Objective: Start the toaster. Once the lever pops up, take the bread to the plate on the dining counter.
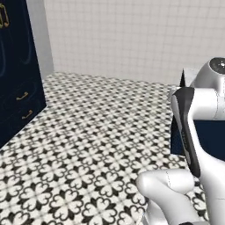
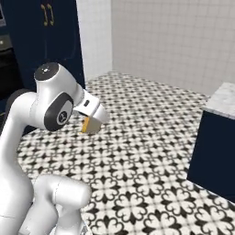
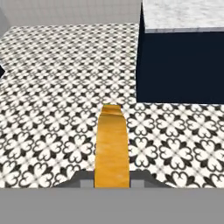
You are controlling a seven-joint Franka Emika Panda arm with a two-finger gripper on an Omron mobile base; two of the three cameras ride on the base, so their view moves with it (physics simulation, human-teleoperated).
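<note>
A: Where does the bread (image 3: 112, 146) sit?

B: In the hand view it stands edge-on between the 2 fingertips (image 3: 78, 178) of the gripper (image 3: 112, 180), rising from 6 o'clock toward the centre of the picture. It looks golden-orange, toasted, and the fingers are clamped on its lower end. In the right base view a small orange corner of it (image 2: 86, 125) peeks out under the white hand, at about 9 o'clock of the picture.

A: So the gripper is grasping something?

B: Yes, it is closed on the bread. The slice hangs in the air above the floor (image 1: 96, 145), touching nothing else.

A: What lies ahead of it?

B: The dining desk (image 3: 183, 15), at about 1 o'clock in the hand view: a white-grey marbled top over plain dark navy panels. Patterned black-and-white floor tiles lie between the bread and that desk. In the right base view the same desk (image 2: 222, 98) stands at 3 o'clock, well apart from the hand. In the left base view a part of its navy panel (image 1: 211, 136) shows at 3 o'clock behind the arm (image 1: 189, 132).

A: Anything else around?

B: Dark navy cabinets with gold handles (image 1: 17, 88) at 9 o'clock in the left base view, and a pale tiled wall (image 1: 132, 35) at 12 o'clock.
</note>
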